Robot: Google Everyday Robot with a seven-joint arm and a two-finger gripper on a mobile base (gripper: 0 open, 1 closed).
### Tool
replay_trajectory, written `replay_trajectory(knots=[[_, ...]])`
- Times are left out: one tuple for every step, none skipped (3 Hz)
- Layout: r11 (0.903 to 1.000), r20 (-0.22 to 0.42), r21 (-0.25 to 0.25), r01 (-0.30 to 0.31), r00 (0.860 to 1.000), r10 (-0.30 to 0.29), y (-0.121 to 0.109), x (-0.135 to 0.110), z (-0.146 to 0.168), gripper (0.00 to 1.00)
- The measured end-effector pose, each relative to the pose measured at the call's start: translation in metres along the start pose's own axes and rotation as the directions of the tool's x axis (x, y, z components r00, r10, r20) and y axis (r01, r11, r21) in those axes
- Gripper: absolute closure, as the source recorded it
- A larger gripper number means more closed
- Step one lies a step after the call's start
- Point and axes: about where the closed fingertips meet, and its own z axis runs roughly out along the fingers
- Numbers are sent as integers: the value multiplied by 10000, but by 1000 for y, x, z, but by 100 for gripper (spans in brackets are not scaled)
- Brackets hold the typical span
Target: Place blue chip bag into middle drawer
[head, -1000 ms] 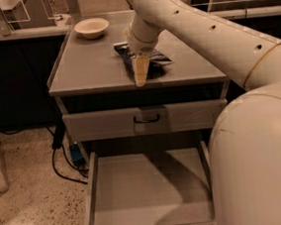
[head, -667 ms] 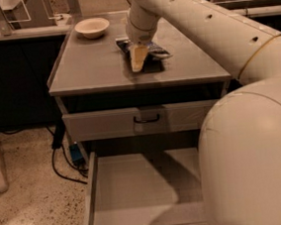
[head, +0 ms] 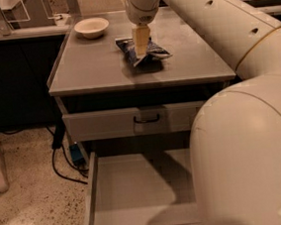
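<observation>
Gripper [head: 141,47] has moved up, open above the blue chip bag [head: 156,53] | arm slants down from the bag's right, wrist vertical | middle drawer [head: 133,192] open below the bag.

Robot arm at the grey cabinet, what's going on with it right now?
The robot's gripper is above the blue chip bag, which lies on the cabinet top not far from the cream bowl. The middle drawer below is pulled open; the bag is not yet in it.
</observation>
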Motion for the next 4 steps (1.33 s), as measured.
replay_trajectory(knots=[[9997,-61,-198,135,9999,-137,6,-5,2,0],[9906,48,-1345,239,9997,-234,21,-12,8,0],[9816,-1,-1911,-33,10000,33,29,-10,9,0],[9721,-419,-2345,40,9990,-142,34,-8,17,0]])
